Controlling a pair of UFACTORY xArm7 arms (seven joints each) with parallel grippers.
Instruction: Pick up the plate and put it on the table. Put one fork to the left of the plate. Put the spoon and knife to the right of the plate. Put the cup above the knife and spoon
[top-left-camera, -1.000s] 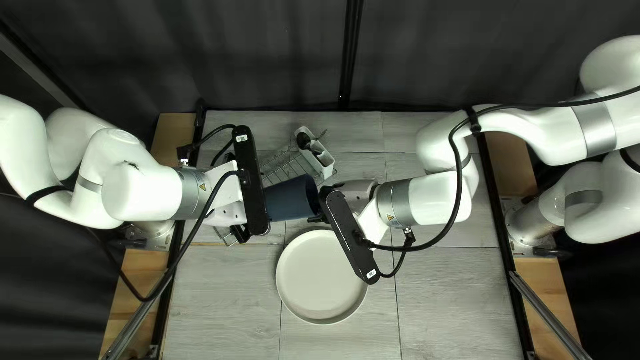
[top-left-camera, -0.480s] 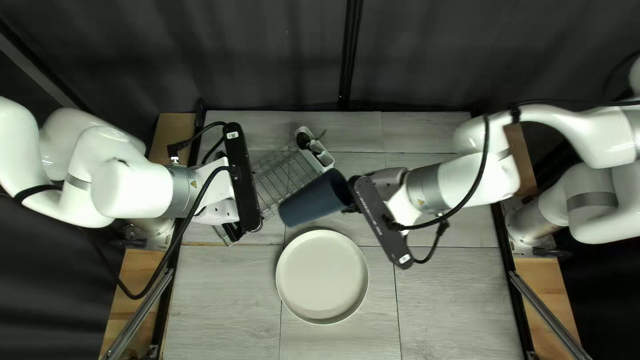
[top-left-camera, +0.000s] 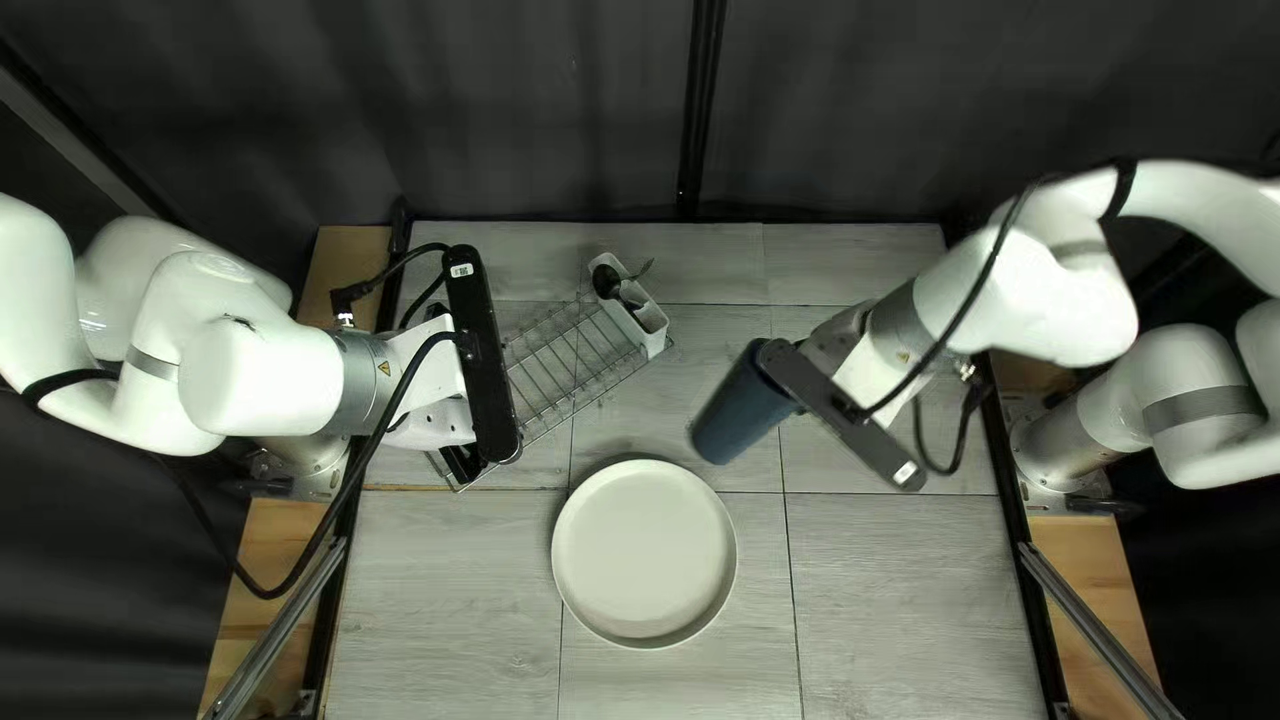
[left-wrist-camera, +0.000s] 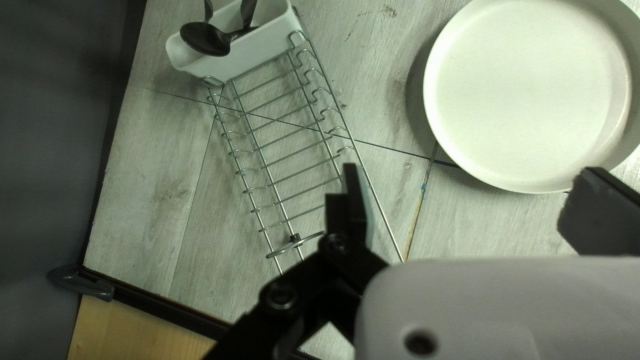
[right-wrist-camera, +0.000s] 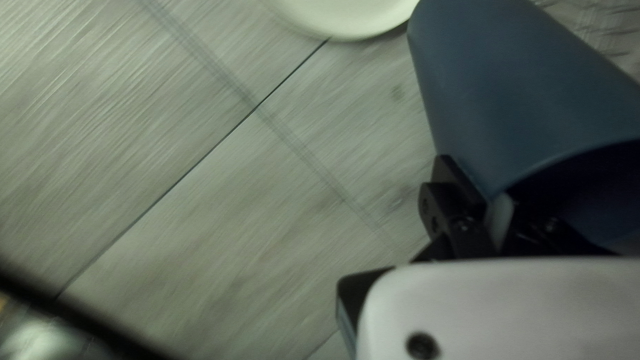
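My right gripper [top-left-camera: 798,404] is shut on the rim of the dark blue cup [top-left-camera: 738,411], which hangs tilted, right of and beyond the plate [top-left-camera: 644,554]. In the right wrist view, the gripper [right-wrist-camera: 481,203] pinches the wall of the cup [right-wrist-camera: 513,93] at its mouth. The pale plate lies flat on the table. Over the rack's near-left end is my left gripper [top-left-camera: 467,460]; in its wrist view that gripper [left-wrist-camera: 473,193] stands open, nothing between its fingers. A dark spoon [left-wrist-camera: 205,40] and other utensils stand in the white holder [left-wrist-camera: 250,53]; which are fork and knife I cannot tell.
The wire rack [top-left-camera: 574,358] lies slanted between my left arm and the utensil holder [top-left-camera: 640,320], which sits at its far end. Black rails [top-left-camera: 1003,534] edge the table. A dark curtain [top-left-camera: 534,107] hangs behind it.
The cup has moved away from my left gripper toward the right with my right gripper, now tilted more steeply. My left arm has drawn back slightly left, uncovering more of the rack.
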